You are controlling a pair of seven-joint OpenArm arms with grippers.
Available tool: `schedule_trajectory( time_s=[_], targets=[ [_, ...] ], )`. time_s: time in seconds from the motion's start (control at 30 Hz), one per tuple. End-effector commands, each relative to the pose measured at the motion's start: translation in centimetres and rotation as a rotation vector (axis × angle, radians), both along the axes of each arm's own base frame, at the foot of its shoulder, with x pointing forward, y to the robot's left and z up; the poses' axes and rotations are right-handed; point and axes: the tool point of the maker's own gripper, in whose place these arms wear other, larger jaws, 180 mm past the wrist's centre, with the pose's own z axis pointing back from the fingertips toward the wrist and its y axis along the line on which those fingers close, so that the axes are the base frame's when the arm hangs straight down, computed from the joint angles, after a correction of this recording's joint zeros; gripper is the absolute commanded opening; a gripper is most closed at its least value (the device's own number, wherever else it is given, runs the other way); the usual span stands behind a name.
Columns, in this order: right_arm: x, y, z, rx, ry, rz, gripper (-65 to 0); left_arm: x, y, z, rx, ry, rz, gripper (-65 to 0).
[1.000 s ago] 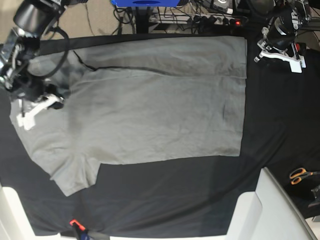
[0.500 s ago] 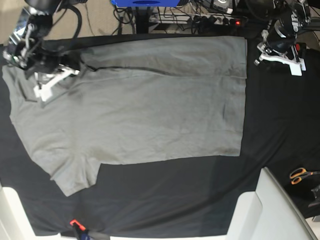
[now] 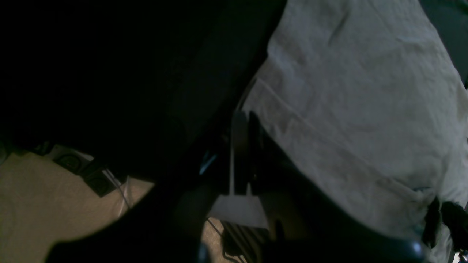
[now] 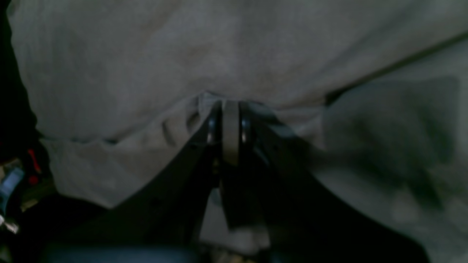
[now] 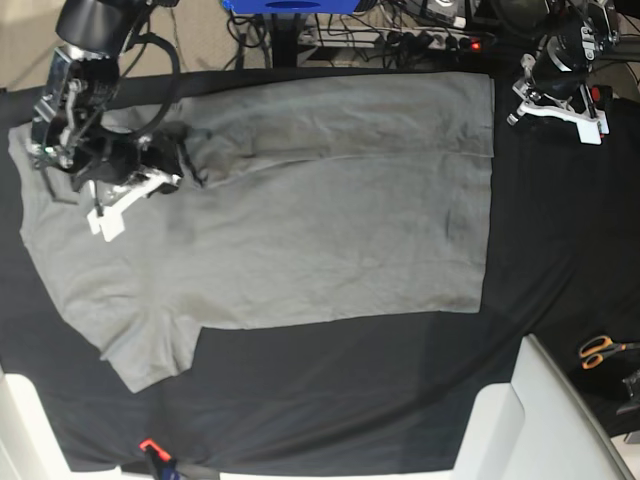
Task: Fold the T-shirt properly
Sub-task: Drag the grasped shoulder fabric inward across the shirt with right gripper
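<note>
No legible txt, labels, brands or nos. anywhere (wrist views too dark).

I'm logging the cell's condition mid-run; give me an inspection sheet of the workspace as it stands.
Surface: black cloth covers the table.
Job's things: grey T-shirt lies spread out, far edge folded over, one sleeve flat at the near left.
Clutter: orange-handled scissors at the right edge.
Grippers: right gripper shut on a pinch of T-shirt fabric; left gripper shut, beside the shirt's far right corner, holding nothing that shows.
Cables: tangle with a power strip behind the table.
Surroundings: white panels along the near edge; blue frame beyond.
</note>
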Motion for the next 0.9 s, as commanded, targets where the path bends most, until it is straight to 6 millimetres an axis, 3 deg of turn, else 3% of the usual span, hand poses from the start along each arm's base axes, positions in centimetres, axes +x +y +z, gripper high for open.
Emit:
schedule_trajectory(
  time_s=[0.0, 0.13, 0.23, 0.37, 0.43, 0.87],
  targets=[
    [0.9, -1.5, 1.4, -0.031, -0.048, -0.031, -64.7, 0.4, 0.6, 0.9, 0.023, -0.027, -0.004, -65.0],
    [1.2, -4.4, 4.5, -0.128, -0.108, -0.091, -64.7, 0.5, 0.6, 0.9, 0.023, -0.029, -0.004, -65.0],
    [1.0, -7.0, 5.2, -0.181, -0.119, -0.135, -64.7, 0.7, 0.6, 1.0, 0.024, -0.034, -0.005, -65.0],
    [-0.1, -10.4, 3.4, -0.173, -0.046, -0.254, -64.7, 1.3, 0.6, 1.2, 0.023, -0.047, -0.004, -65.0],
    [-0.4, -11.2, 2.3, -0.158, -0.007, -0.272, -64.7, 1.4, 0.6, 1.2, 0.022, -0.049, -0.003, -65.0],
    [0.6, -11.0, 0.4, -0.117, 0.014, -0.295, -64.8, 1.4, 0.6, 1.2, 0.022, -0.049, -0.002, -65.0]
  ],
)
